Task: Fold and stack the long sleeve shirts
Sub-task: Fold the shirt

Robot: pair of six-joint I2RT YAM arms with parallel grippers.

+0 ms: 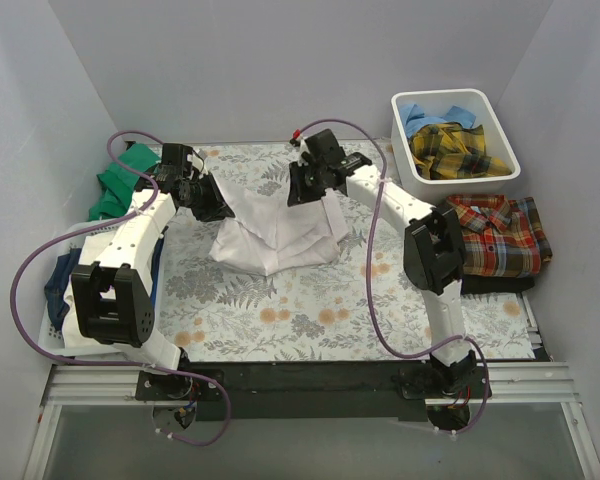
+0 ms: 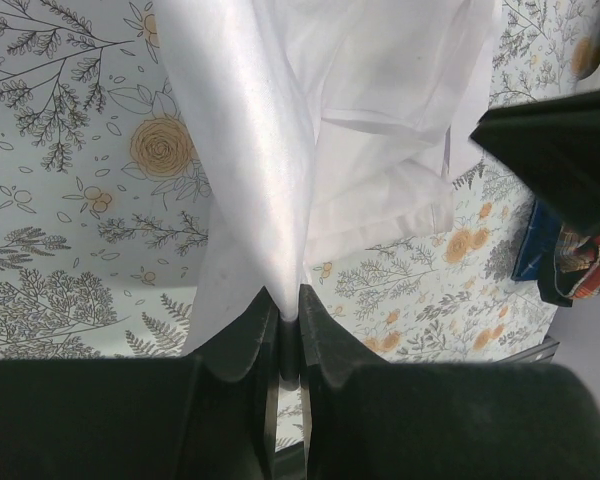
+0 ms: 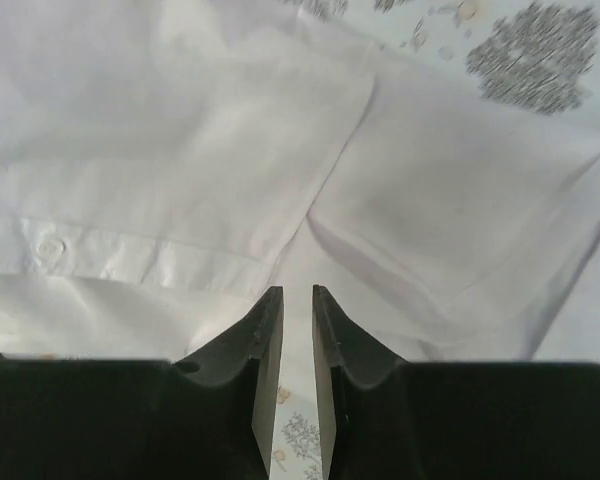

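Top external view: our left hand (image 1: 216, 205) pinches the left edge of the white shirt (image 1: 275, 235), bunched mid-tabletop (image 1: 310, 310). Our right hand (image 1: 302, 192) sits at its right top, fingers (image 3: 265, 330) slightly apart over cloth, nothing held. Rightward, a red plaid shirt (image 1: 498, 235) lies folded.

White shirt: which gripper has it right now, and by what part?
The left gripper pinches a fold of the white shirt along its edge. The right gripper hovers slightly open over it, not clearly holding anything.

White-walled lab booth (image 1: 280, 60), aluminium frame (image 1: 310, 385)
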